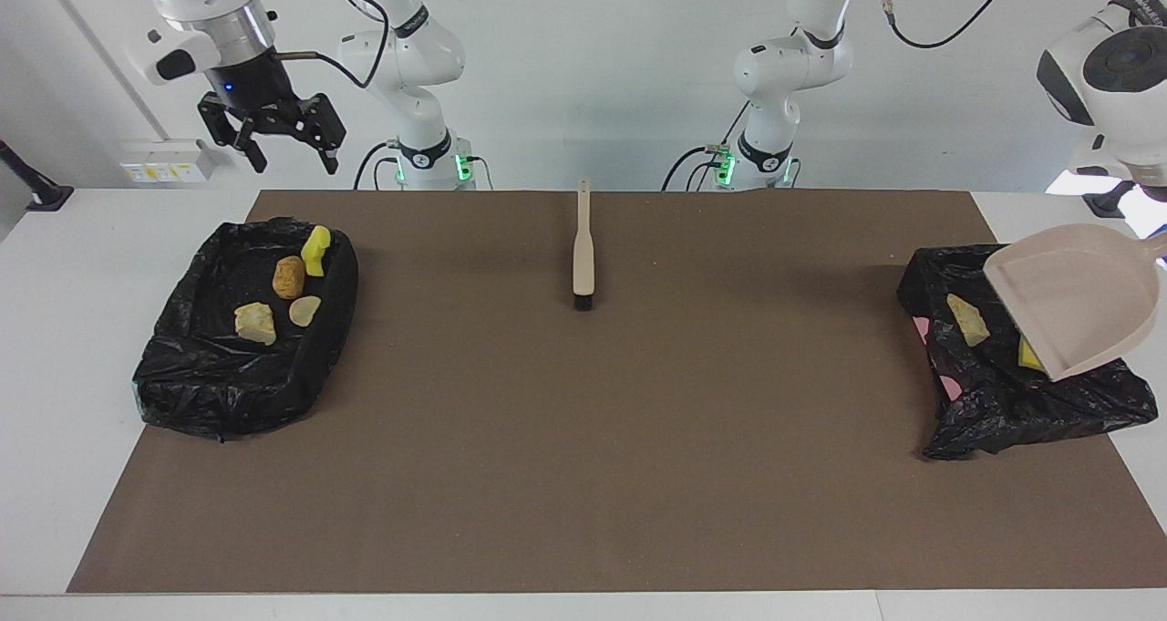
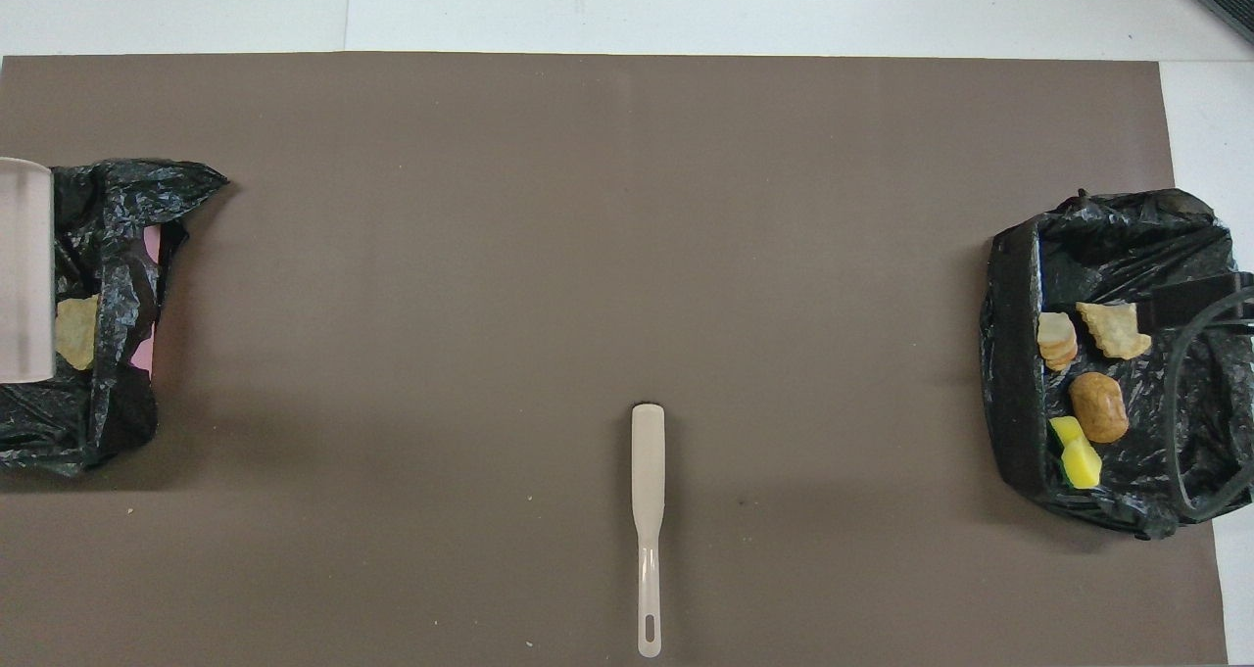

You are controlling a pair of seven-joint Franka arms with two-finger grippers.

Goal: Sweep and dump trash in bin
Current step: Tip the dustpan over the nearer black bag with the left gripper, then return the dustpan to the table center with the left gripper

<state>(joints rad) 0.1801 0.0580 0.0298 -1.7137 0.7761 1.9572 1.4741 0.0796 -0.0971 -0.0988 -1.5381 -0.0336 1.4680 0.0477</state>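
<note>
While both arms are up off the work surface, the white table (image 1: 55,347) carries a big brown mat (image 1: 602,420) covering most of it. Two black-bagged bins sit on the mat. The bin at the right arm's end (image 1: 242,329) is a lined tray. It holds four scraps of trash: a yellow sponge piece (image 1: 315,250) against the rim nearest the robots, a brown potato-like piece (image 1: 288,277) just beside it, a cream chunk (image 1: 255,322) and a small tan round piece (image 1: 304,310). The bin at the left arm's end (image 1: 1012,393) is a crumpled bag with some pink showing at its edge. In it lies a tan scrap (image 1: 967,319), plus a yellow sponge bit (image 1: 1030,355) mostly hidden under the dustpan. The beige dustpan (image 1: 1071,297) hangs tilted over that bin, and its pan looks bare inside. Its handle runs off toward the left arm (image 1: 1108,65) at the frame edge. Left gripper itself is not seen, jaws clamped narrow; the handle leads that way, but the grip is out of frame. Right gripper (image 1: 273,138) is raised high over the table edge near its bin, jaws wide, holding nothing. The beige brush (image 1: 583,247) lies flat mid-mat, close to the robots. Its black bristles (image 1: 583,303) point away from them, and nothing touches it.
</note>
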